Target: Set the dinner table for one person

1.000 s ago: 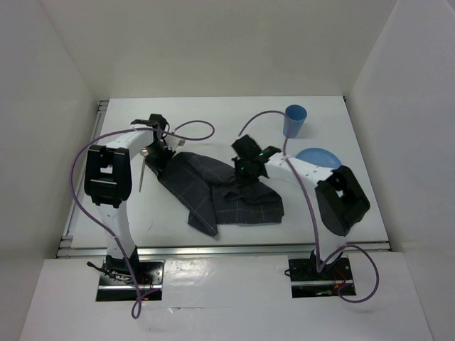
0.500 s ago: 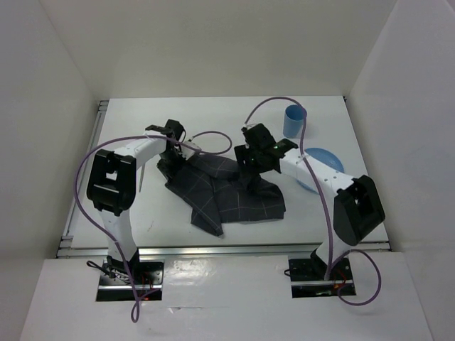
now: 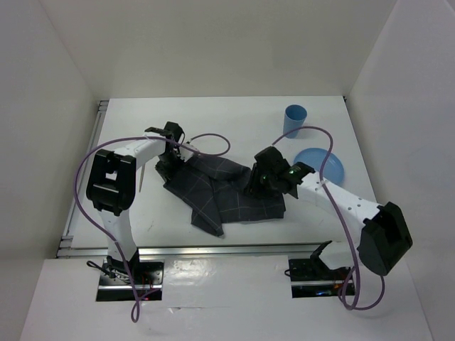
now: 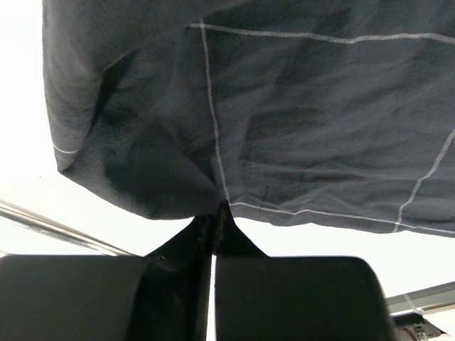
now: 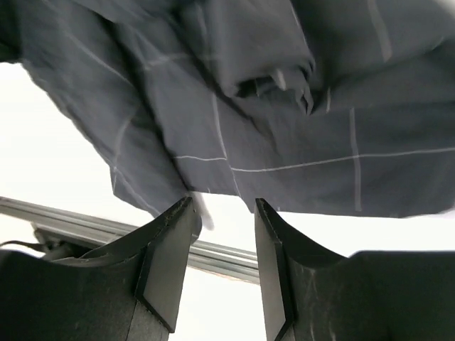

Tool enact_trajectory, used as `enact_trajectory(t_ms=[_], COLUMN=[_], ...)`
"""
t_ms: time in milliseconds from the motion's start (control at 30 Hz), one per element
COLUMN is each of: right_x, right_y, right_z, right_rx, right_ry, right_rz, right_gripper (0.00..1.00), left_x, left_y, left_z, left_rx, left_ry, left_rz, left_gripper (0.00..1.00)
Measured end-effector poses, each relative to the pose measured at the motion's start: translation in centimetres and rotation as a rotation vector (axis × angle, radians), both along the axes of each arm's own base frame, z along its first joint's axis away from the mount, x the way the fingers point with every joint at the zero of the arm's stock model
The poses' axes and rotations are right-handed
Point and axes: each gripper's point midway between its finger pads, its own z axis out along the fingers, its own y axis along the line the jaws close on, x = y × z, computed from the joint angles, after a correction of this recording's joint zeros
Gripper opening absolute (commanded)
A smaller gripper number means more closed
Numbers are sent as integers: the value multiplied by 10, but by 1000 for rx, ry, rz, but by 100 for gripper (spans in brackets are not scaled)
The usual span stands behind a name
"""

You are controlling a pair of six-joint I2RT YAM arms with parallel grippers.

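From its near rail outward the worktop (image 3: 234, 117) lay flat, white and rectangular, with thin metal rails along its edges, filling the space ahead of both arm bases. Around its middle, somewhat closer to the near edge, sat the dark grey checked cloth (image 3: 227, 195) — rumpled and folded over itself, its long axis running from a near tip up toward the far-left corner. The right hand (image 3: 257, 186) hung at the cloth's right end, jaws partly apart with nothing between them. In its wrist view the folds lay just beyond the fingertips (image 5: 181, 213). The left hand (image 4: 217, 209), a little farther out, was closed on the cloth's far-left corner, a pinch of fabric between its tips. The right hand therefore looked the nearer one to the loose end, and any spreading would probably pull along that diagonal. Toward the right edge a blue plate (image 3: 320, 163) lay flat, apart from the cloth, and beyond it — near the far-right corner — a blue cup (image 3: 294, 121) stood upright.
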Motion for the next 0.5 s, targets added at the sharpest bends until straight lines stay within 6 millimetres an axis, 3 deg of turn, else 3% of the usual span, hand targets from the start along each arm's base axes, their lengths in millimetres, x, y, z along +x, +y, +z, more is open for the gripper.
enact_trajectory(t_ms=[100, 167, 300, 500], right_x=[-10, -8, 9, 32], right_y=[6, 11, 20, 18], right_z=[-31, -42, -52, -77], right_rx=[35, 45, 59, 61], right_ry=[101, 129, 133, 179], right_rz=[-44, -70, -112, -177], right_gripper=[48, 53, 68, 70], left_x=[0, 0, 0, 0], left_y=[0, 0, 0, 0], left_z=[0, 0, 0, 1], left_rx=[1, 1, 1, -1], left_ry=[-1, -1, -1, -4], left_rz=[3, 4, 11, 19], left_gripper=[0, 0, 0, 0])
